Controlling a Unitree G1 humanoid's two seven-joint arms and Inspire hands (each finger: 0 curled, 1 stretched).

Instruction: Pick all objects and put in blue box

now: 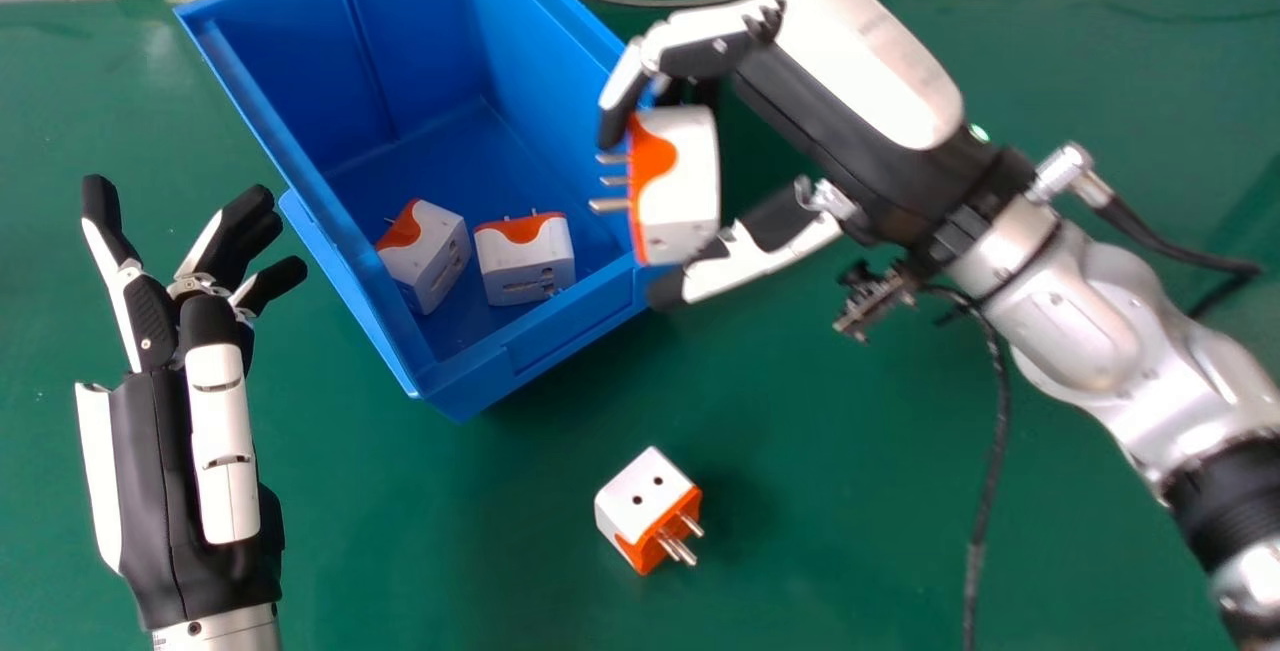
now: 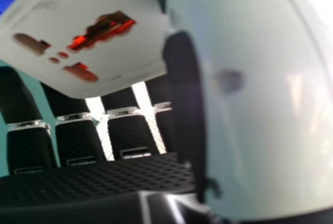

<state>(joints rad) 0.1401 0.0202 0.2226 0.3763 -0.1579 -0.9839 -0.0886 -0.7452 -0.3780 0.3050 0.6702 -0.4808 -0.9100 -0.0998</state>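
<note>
We see the tabletop [image 1: 430,551], the blue box [image 1: 540,341] on it, our left hand [image 1: 150,471] beside it, fingers apart, our right hand [image 1: 850,96] at its rim, fingers and thumb clamped on one plug adapter [image 1: 685,196] between them, two adapters [image 1: 525,261] inside and a loose adapter [image 1: 640,499] outside.

Left hand [image 1: 145,471] is sporting a black body, white side panels, black fingertips, tiny screws; wrist [image 1: 225,629] is showing silver. Right hand [image 1: 860,161] is wearing a rounded white shell over black, green light [image 1: 978,133] glowing beside a silver connector [image 1: 1065,171]. Forearm [image 1: 1080,331] is showing rounded silver casings, black cable [image 1: 990,481] trailing. Pads [image 2: 31,148] are showing black texture.
</note>
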